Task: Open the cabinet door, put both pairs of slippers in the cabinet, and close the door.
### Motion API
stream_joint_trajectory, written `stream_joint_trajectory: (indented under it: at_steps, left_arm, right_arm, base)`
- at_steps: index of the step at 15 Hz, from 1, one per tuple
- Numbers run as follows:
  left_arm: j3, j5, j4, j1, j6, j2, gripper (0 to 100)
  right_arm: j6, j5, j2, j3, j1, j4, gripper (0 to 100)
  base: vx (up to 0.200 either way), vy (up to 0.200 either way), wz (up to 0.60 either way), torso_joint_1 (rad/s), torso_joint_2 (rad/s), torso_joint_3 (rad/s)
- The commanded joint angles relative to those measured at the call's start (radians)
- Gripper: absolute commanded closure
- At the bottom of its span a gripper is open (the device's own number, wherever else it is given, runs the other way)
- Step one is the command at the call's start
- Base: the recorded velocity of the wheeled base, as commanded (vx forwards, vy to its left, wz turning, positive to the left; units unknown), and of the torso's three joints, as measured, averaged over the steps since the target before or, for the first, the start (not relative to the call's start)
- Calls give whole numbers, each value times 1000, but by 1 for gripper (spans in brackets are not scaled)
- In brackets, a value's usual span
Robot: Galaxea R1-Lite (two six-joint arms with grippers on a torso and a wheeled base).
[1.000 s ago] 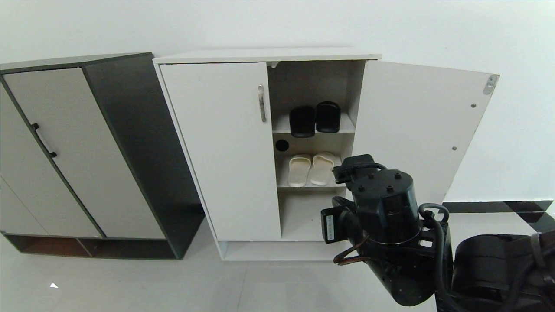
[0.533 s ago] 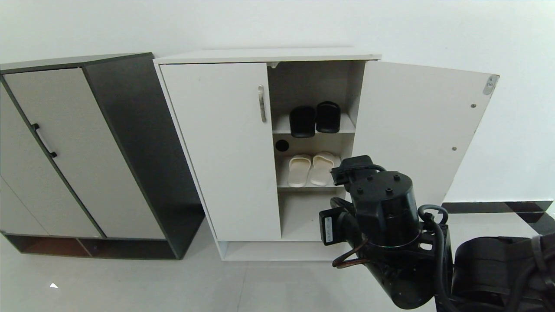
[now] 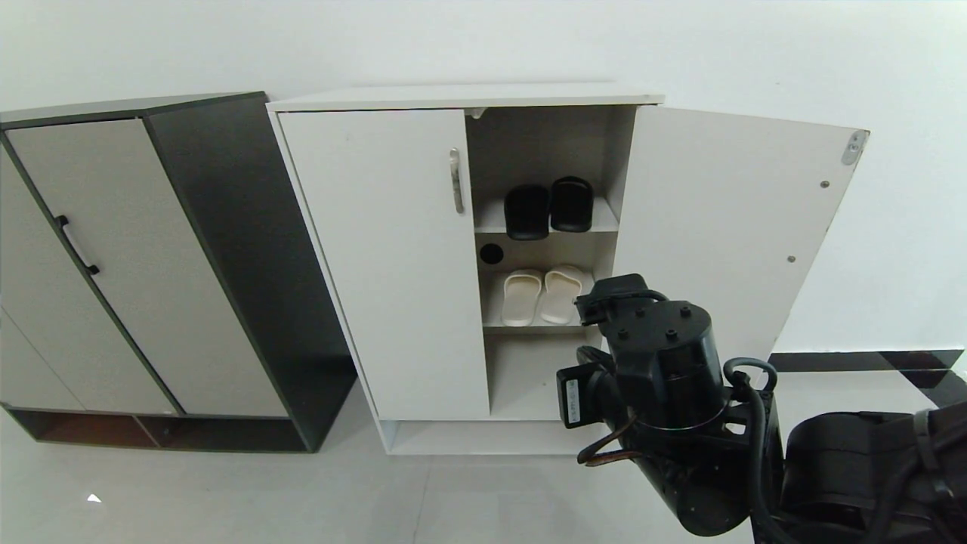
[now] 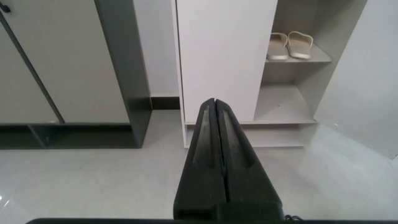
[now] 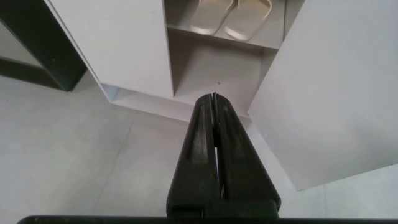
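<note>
The white cabinet (image 3: 385, 257) stands against the wall with its right door (image 3: 725, 219) swung wide and its left door shut. On the upper shelf sits a black pair of slippers (image 3: 549, 206). A cream pair of slippers (image 3: 542, 295) (image 4: 290, 45) (image 5: 230, 14) rests on the middle shelf. My right arm is held in front of the cabinet's lower right, near the open door; its gripper (image 5: 215, 102) is shut and empty. My left gripper (image 4: 214, 107) is shut too, empty, above the floor before the cabinet.
A dark grey cabinet (image 3: 136, 272) with light doors stands left of the white one. The bottom shelf (image 4: 283, 106) of the white cabinet holds nothing. Pale tiled floor (image 3: 302, 491) stretches in front. A black floor strip (image 3: 869, 361) runs along the right wall.
My right arm has barely moved. The cabinet, door and slippers have not moved.
</note>
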Motion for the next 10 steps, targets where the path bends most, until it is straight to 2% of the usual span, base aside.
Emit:
stream_joint_trajectory:
  at_steps: [1, 4, 7, 10]
  left_arm:
    - [0, 0, 0, 1, 1, 1, 100]
    - [0, 0, 0, 1, 0, 1, 100]
    - [0, 0, 0, 1, 1, 1, 100]
    - [0, 0, 0, 1, 1, 1, 100]
  right_arm:
    - [0, 0, 5, 0, 0, 0, 100]
    - [-2, 0, 5, 0, 0, 1, 100]
    - [-2, -2, 5, 0, 0, 3, 100]
    - [-2, 0, 6, 0, 0, 3, 100]
  base:
    - [0, 0, 0, 0, 0, 0]
    - [0, 0, 0, 0, 0, 0]
    - [0, 0, 0, 9, -173, -286]
    - [0, 0, 0, 51, -494, -364]
